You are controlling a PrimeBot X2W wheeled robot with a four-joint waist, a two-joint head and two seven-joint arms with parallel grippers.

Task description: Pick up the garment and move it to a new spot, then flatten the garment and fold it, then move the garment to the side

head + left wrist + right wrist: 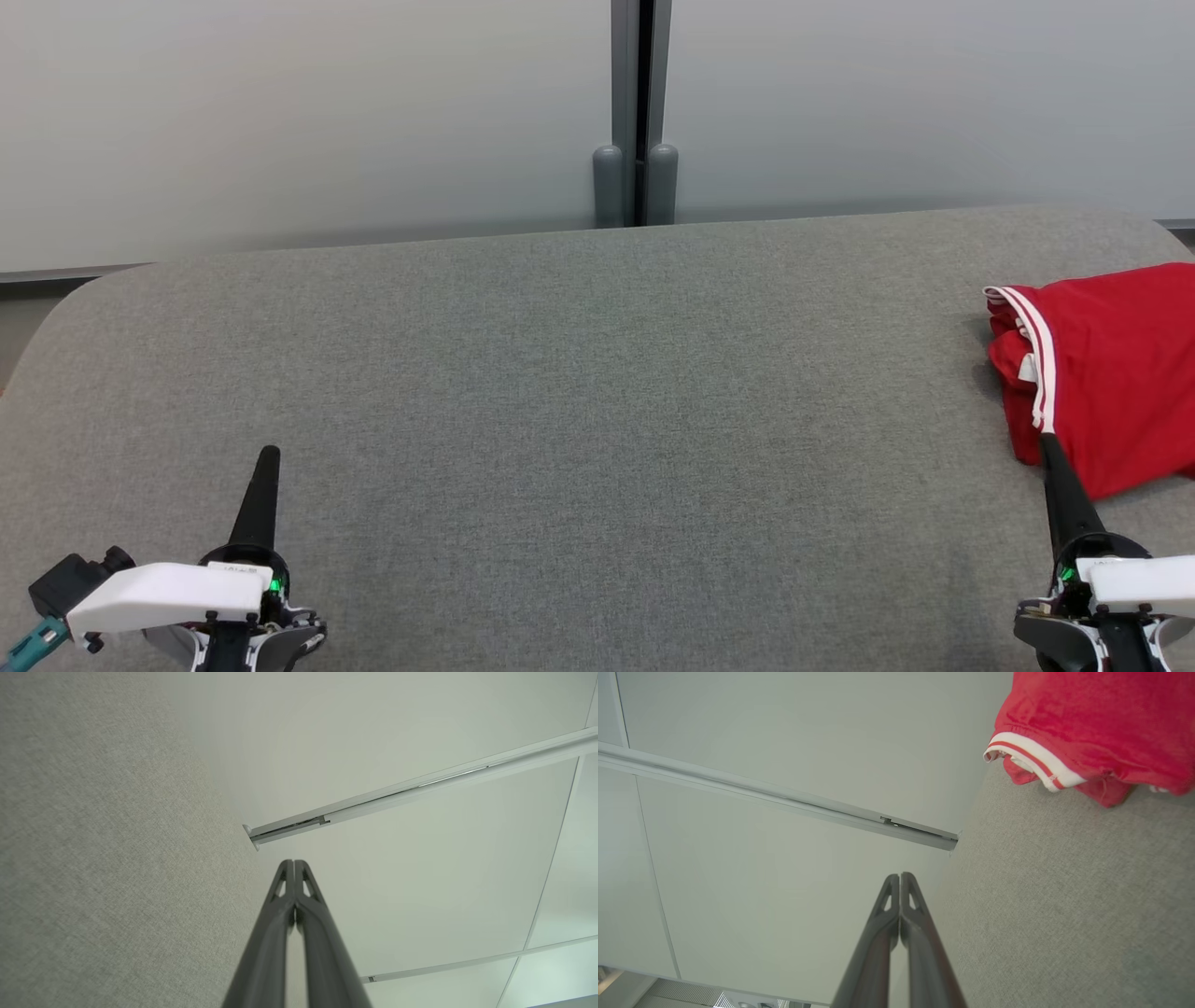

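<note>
The garment [1106, 369] is red with a white-striped trim and lies folded at the right edge of the grey table [597, 401]. In the right wrist view the garment [1101, 723] sits at the upper right. My right gripper [1046, 441] is shut, its tip in front of the garment's near edge; whether it touches the cloth I cannot tell. In its own view the right gripper [900, 876] has nothing between its fingers. My left gripper [269, 454] is shut and empty at the lower left, far from the garment, seen also as the left gripper [293, 862] in its wrist view.
Pale wall panels with a grey vertical post [637, 112] stand right behind the table's far edge. The table has rounded corners at far left and far right. A pale rail [420, 786] runs along the wall panels.
</note>
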